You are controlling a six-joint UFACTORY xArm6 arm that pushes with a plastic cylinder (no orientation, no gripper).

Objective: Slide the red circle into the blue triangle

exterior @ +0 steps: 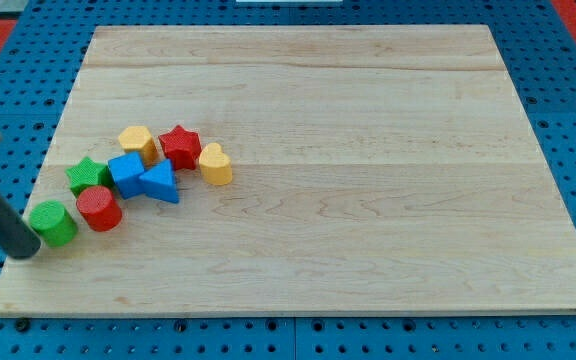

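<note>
Eight small blocks crowd the left-centre of the frame, and my tip (28,250) sits at the lower left of them, the dark rod slanting in from the left edge; its upper part is blurred, so I take the tip's exact end to be roughly where the rod meets the bench (368,150). No jaws exist on this rig, only the rod, so nothing is grasped, and nothing can be clenched or released. Just right of my tip, touching or nearly so, stands the green cylinder (54,222). Beyond it, further right and slightly higher, is the red circle (99,208), close beside the green cylinder. Up and to the right of the red circle lies the blue triangle (159,182), near but apparently with a thin gap between them, and the blue cube (125,174) sits above the red circle, against the triangle's left side. So from my tip the line runs rightward and a little upward: green cylinder, red circle, blue triangle. The green cylinder stands in the way of a direct push, so I judge the tip should come round below it to reach the red circle's lower left side. Further out are the green star (87,175), the yellow hexagon-like block (138,142), the red star (179,146) and the yellow heart (215,164).
</note>
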